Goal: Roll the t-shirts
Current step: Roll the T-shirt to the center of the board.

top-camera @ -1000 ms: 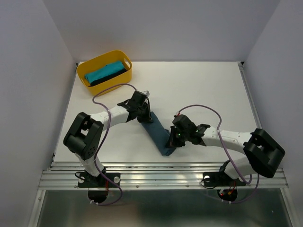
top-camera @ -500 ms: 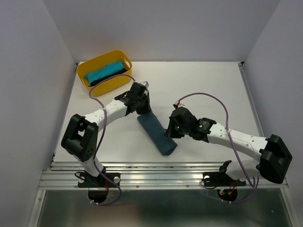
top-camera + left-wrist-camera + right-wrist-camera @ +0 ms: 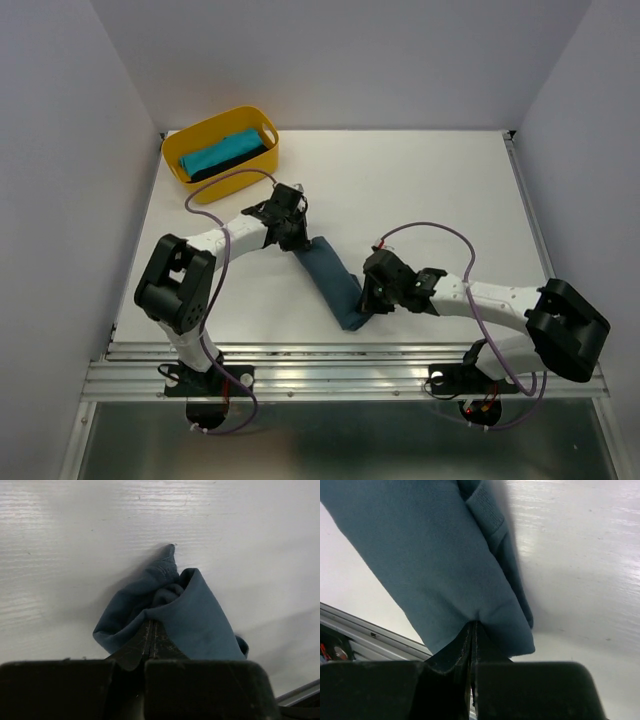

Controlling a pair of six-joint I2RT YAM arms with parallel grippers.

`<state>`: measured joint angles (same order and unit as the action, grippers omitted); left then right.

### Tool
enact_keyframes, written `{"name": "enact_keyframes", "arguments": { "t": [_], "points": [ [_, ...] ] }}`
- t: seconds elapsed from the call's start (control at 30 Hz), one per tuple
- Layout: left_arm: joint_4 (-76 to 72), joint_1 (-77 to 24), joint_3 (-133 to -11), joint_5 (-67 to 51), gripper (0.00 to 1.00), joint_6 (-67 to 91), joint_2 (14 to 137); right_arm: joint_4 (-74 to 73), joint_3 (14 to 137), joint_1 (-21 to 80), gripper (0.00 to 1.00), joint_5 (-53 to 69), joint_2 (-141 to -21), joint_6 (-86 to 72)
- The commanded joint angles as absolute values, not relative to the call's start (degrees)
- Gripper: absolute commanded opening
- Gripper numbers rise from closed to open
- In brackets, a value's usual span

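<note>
Pinching cloth, the left gripper [image 3: 151,630] is clamped on the far end of the rolled slate-blue t-shirt [image 3: 335,277], and the right gripper [image 3: 472,630] is clamped on its near end. The roll lies across mid-table [image 3: 430,190], running eleven to five o'clock. Well off at ten o'clock, the yellow tub [image 3: 236,176] holds a turquoise t-shirt [image 3: 215,153] and, seemingly, a black t-shirt [image 3: 235,160].

Overhead view: even, diffuse light from above. The white table [image 3: 420,190] is bright, shadows are faint and soft-edged, focus is sharp, and the walls splay outward toward the frame edges.

Left wrist view: mild sheen on the table, with a broad grey shadow beside the slate-blue t-shirt [image 3: 200,625]. The near foreground is black and blurred.

Right wrist view: glare at upper right. The cloth is very close and slightly soft.
</note>
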<state>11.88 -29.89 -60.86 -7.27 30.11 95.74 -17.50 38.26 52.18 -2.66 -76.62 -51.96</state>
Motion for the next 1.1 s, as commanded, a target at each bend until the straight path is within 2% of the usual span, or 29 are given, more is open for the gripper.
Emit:
{"name": "enact_keyframes", "arguments": {
  "t": [0.0, 0.3, 0.5, 0.73, 0.8, 0.83, 0.9, 0.93, 0.97, 1.0, 1.03, 1.07],
  "points": [
    [8.79, -29.97, -58.72, -7.64, 0.0, 29.79, 98.43, -13.8, 35.34, 52.56, 0.01, -2.55, -79.36, -53.17],
    [13.44, -30.06, -61.25, -3.08, 0.0, 24.71, 97.12, -16.7, 37.18, 52.56, 0.01, -4.83, -78.05, -50.54],
    [21.35, -29.97, -71.35, 3.86, 0.0, 20.14, 90.8, -18.45, 37.53, 52.56, 0.01, -5.18, -76.21, -49.83],
    [27.77, -27.52, -84.0, 6.85, 0.02, 18.02, 90.26, -20.65, 39.19, 52.56, 0.04, -6.41, -70.68, -49.57],
    [29.18, -26.99, -86.04, 7.56, 0.06, 17.32, 90.88, -21.88, 39.99, 52.56, 0.11, -7.55, -69.88, -49.57],
    [29.44, -26.55, -87.79, 7.91, 0.11, 17.14, 91.49, -22.58, 40.77, 52.56, 0.14, -8.34, -69.18, -49.4],
    [30.32, -26.19, -90.07, 8.26, 0.18, 16.44, 92.54, -23.37, 41.57, 52.56, 0.27, -8.96, -68.73, -49.04],
    [30.58, -25.93, -90.87, 8.44, 0.28, 16.26, 93.07, -23.73, 42.01, 52.56, 0.33, -9.4, -68.64, -48.87],
    [31.19, -25.23, -91.75, 8.52, 0.32, 15.82, 93.51, -24.6, 42.79, 52.56, 0.43, -10.1, -68.38, -48.78],
    [31.55, -24.79, -92.63, 8.61, 0.39, 15.65, 94.12, -24.96, 43.06, 52.56, 0.49, -10.54, -68.12, -48.78],
    [31.81, -24.35, -94.72, 8.96, 0.54, 15.56, 95.35, -25.13, 43.15, 52.56, 0.55, -10.89, -67.77, -49.13],
    [32.43, -23.39, -95.88, 9.05, 0.59, 15.12, 96.06, -25.48, 43.15, 52.56, 0.66, -11.59, -66.81, -49.39]
  ]
}}
